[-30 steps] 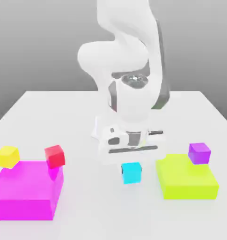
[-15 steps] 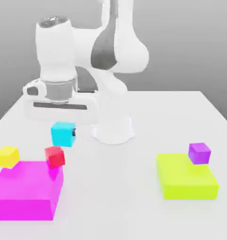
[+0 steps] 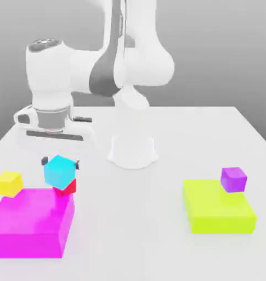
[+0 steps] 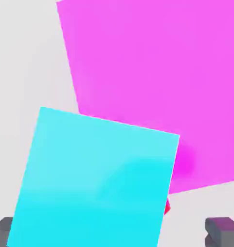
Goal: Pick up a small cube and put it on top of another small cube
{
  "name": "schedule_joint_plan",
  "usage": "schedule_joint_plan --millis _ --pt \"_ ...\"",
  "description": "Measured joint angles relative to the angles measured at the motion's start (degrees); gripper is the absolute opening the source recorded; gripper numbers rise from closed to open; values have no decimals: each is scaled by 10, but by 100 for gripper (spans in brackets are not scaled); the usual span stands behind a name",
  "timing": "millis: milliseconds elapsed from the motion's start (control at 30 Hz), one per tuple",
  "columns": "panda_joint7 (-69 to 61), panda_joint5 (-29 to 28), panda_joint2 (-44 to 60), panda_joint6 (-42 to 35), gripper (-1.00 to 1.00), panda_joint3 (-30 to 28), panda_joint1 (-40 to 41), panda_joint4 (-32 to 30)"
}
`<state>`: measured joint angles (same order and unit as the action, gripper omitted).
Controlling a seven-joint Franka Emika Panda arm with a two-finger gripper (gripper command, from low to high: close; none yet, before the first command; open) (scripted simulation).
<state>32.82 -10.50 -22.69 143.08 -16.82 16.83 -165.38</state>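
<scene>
Exterior view: gripper (image 3: 60,162) above the big magenta block (image 3: 30,220), fingers spread wide, standing clear on either side of the cyan cube (image 3: 59,170). Cyan cube sits tilted on the red cube (image 3: 67,188), which rests at the block's corner. Yellow cube (image 3: 9,183), purple cube (image 3: 233,179), lime block (image 3: 218,206) well apart.

Hand view: cyan cube (image 4: 94,178) over the magenta block (image 4: 152,72); a red sliver (image 4: 166,207) beneath; finger (image 4: 224,230) apart from it. Seating possibly skewed. Advice: withdraw straight upward, no sideways brush.
</scene>
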Motion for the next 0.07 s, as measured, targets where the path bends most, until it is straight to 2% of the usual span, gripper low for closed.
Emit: schedule_joint_plan --millis 67 --pt "3 -2 -38 -48 100 6 4 10"
